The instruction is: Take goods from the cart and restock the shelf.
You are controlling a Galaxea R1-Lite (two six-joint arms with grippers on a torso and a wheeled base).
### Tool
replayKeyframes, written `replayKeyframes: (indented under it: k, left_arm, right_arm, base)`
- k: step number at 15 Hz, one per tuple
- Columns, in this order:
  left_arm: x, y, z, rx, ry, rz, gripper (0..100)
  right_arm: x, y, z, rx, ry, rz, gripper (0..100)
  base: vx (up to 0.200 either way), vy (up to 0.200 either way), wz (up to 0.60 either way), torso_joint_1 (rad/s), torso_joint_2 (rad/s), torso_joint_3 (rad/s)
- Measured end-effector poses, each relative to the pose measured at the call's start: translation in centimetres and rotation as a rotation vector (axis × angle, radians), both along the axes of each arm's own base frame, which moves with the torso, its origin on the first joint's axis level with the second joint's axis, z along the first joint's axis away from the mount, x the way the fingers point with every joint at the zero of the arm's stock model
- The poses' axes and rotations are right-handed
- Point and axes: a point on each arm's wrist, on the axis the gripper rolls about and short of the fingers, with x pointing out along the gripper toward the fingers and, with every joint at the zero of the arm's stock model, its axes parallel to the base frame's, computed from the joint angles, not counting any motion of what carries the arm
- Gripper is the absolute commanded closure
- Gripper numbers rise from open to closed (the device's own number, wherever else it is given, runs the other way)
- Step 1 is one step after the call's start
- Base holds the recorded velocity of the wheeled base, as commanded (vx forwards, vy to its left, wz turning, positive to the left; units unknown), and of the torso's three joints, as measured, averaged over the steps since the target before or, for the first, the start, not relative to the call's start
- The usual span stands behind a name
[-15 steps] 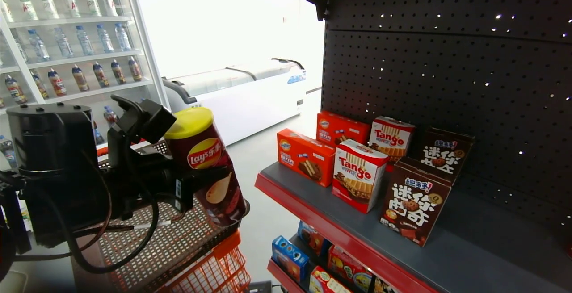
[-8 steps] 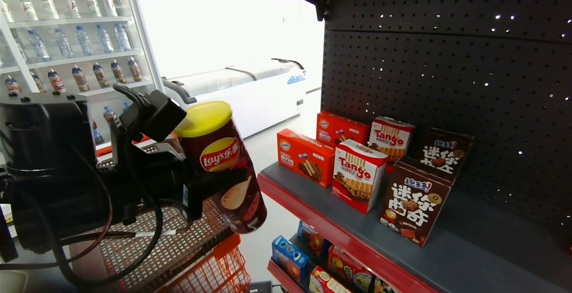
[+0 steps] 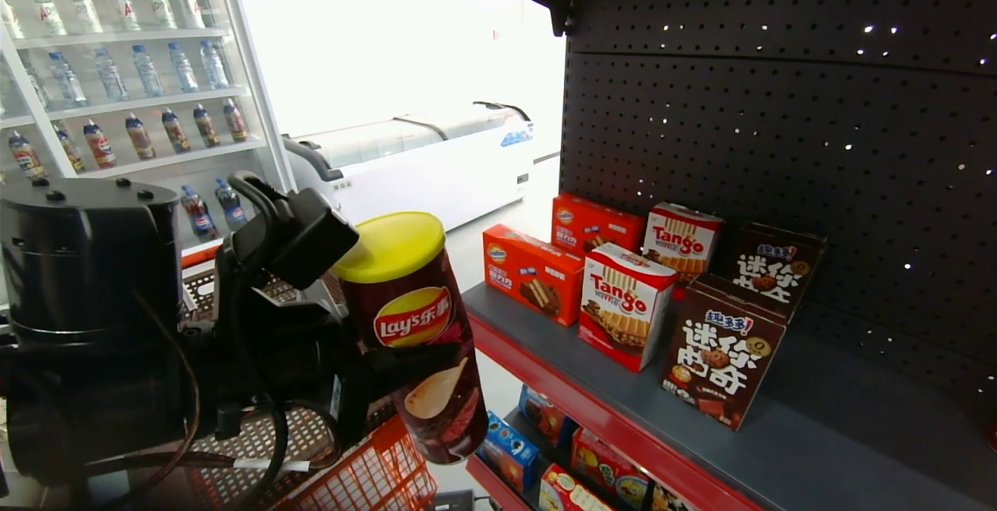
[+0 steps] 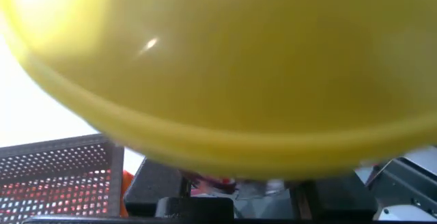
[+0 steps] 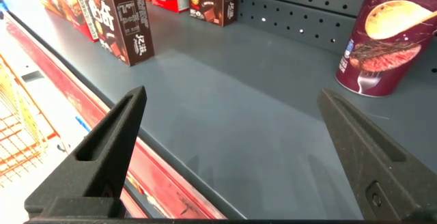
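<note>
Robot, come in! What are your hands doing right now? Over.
Left gripper shut on chips can, short of the shelf. Right gripper open above bare shelf space. Snack boxes stand ahead.

On the grey, red-edged shelf [image 3: 818, 417] stand orange boxes [image 3: 532, 272], wafer boxes [image 3: 625, 304] and brown boxes [image 3: 720, 359]. A dark-red can [image 5: 386, 36] stands upright, apart.

The black left arm [image 3: 93, 277] has a fat round part, tiny screws [image 3: 48, 195] on top and loopy cables [image 3: 253, 186]; the right gripper [image 5: 232, 94] has dark pointy fingers [image 5: 102, 149].
</note>
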Motion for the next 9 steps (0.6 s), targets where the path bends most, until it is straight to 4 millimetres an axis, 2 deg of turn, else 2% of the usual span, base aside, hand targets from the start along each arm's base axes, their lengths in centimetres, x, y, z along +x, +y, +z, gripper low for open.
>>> replayKeyframes:
  k: [3,9]
  left_arm:
    - [-0.7,0.1,-0.2,0.003,0.013,-0.022,100]
    - [-2.2,-0.4,0.1,-0.002,0.003,-0.081,100]
  right_arm:
    - [0.0,0.0,0.0,0.001,0.0,-0.001,0]
    - [0.0,0.0,0.0,0.001,0.001,0.0,0]
  base:
    - [0.0,0.0,0.0,0.0,0.0,0.0]
    - [0.0,0.0,-0.6,0.002,0.0,0.004]
